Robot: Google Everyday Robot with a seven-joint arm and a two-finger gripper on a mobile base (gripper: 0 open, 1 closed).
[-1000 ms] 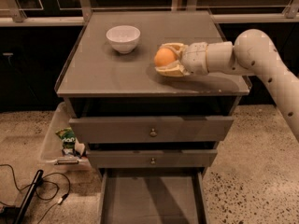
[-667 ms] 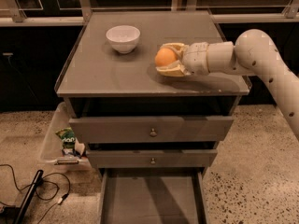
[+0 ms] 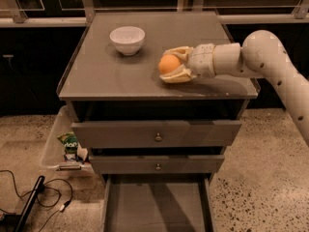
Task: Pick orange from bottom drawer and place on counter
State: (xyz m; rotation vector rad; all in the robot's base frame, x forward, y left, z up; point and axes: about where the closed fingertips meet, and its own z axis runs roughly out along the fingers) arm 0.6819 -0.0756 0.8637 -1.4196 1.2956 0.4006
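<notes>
The orange (image 3: 169,64) sits between the two cream fingers of my gripper (image 3: 166,65), which is opening. The gripper lies sideways at the right middle of the counter (image 3: 111,76), its lower finger on or just above the surface. My white arm reaches in from the right. The bottom drawer (image 3: 154,207) is pulled open below, and its grey floor shows nothing on it.
A white bowl (image 3: 127,39) stands on the counter's back left. Two knobbed drawers (image 3: 157,134) are shut. A clear bin (image 3: 50,149) with a green packet (image 3: 71,142) stands left of the cabinet. Cables (image 3: 34,202) lie on the floor at the lower left.
</notes>
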